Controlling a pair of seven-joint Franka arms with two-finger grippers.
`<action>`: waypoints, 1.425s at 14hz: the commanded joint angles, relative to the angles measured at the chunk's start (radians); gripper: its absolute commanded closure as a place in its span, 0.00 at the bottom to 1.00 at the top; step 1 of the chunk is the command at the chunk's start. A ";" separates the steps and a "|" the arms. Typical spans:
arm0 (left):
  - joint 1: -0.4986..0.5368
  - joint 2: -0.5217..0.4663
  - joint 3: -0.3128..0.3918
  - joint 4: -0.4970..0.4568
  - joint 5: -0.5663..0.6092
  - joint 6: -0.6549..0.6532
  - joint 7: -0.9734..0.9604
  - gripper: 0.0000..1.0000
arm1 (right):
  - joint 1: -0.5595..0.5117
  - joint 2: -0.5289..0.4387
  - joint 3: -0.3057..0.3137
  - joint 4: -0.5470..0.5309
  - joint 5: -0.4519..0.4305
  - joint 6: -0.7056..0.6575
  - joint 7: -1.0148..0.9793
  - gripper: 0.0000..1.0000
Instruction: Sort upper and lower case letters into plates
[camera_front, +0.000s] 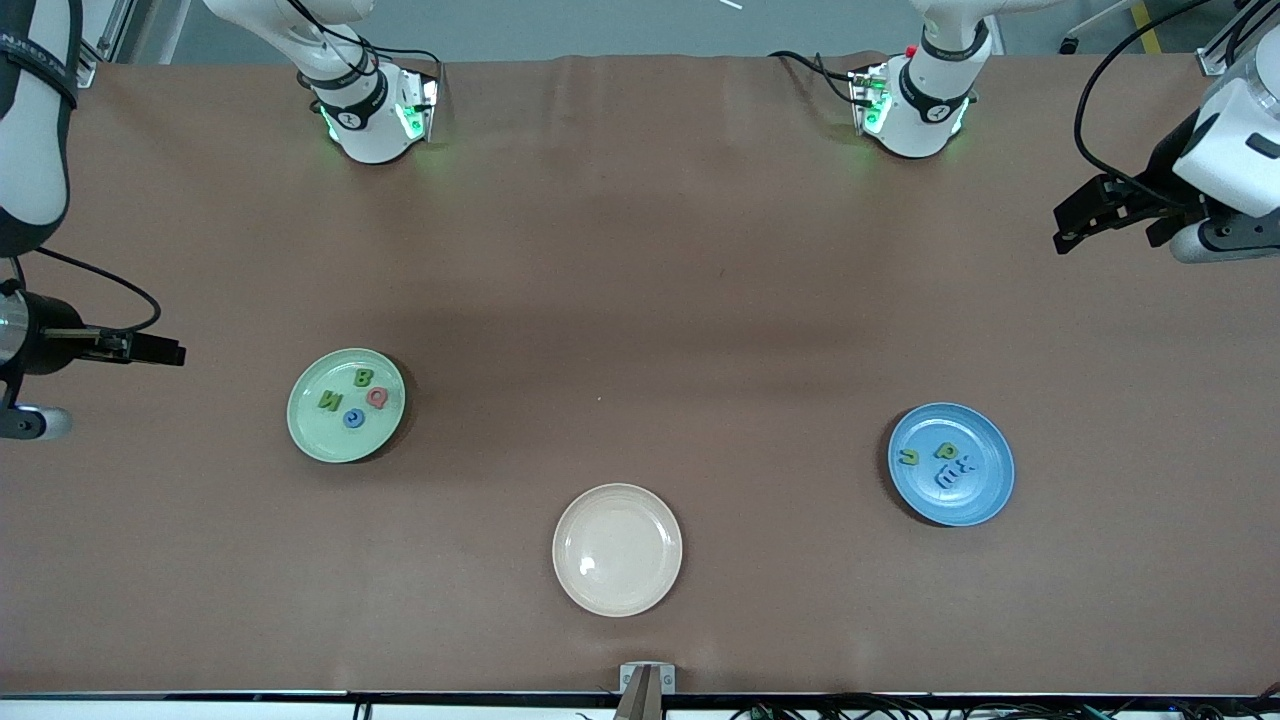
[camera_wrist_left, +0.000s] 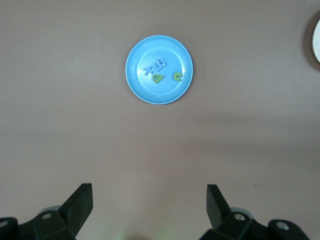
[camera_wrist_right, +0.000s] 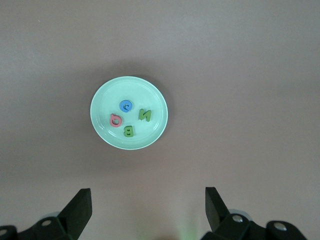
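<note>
Letters, tiny chunky toy ones, all lie in plates: four in the round pale mint green plastic plate (camera_front: 345, 405) — green B (camera_front: 364, 377), green N (camera_front: 329, 401), pink-red Q (camera_front: 377, 397), blue C (camera_front: 353, 419) — and four in the round medium blue plastic plate (camera_front: 950, 463) — green n (camera_front: 908, 457), green p (camera_front: 944, 451), and two blue letters (camera_front: 951, 472) touching each other, hard to read. Nothing loose on the brown tabletop (camera_front: 640, 300); sorting looks finished, judging by that.

Right gripper (camera_front: 160, 351) up over the right arm's end of the tabletop, jaws spread and empty, mint plate well apart from them, out ahead of the open jaws in its wrist view. Left gripper (camera_front: 1085, 215) up over the left arm's end, jaws likewise spread and empty, blue plate well ahead of them. Each plate closer to its own arm.

Between the two plates, apart from both, a round cream-beige plastic plate (camera_front: 617, 549), empty. Nothing between jaws and either plate.
</note>
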 joint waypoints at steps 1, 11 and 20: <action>0.010 -0.032 0.006 -0.032 -0.018 0.007 0.021 0.00 | -0.026 -0.118 0.007 -0.134 0.042 0.030 -0.016 0.00; 0.008 -0.038 0.005 -0.026 -0.015 0.007 0.021 0.00 | 0.026 -0.391 0.001 -0.424 0.034 0.154 -0.017 0.00; 0.005 -0.007 0.003 -0.004 -0.012 0.040 0.021 0.00 | 0.017 -0.486 0.001 -0.467 0.032 0.156 -0.019 0.00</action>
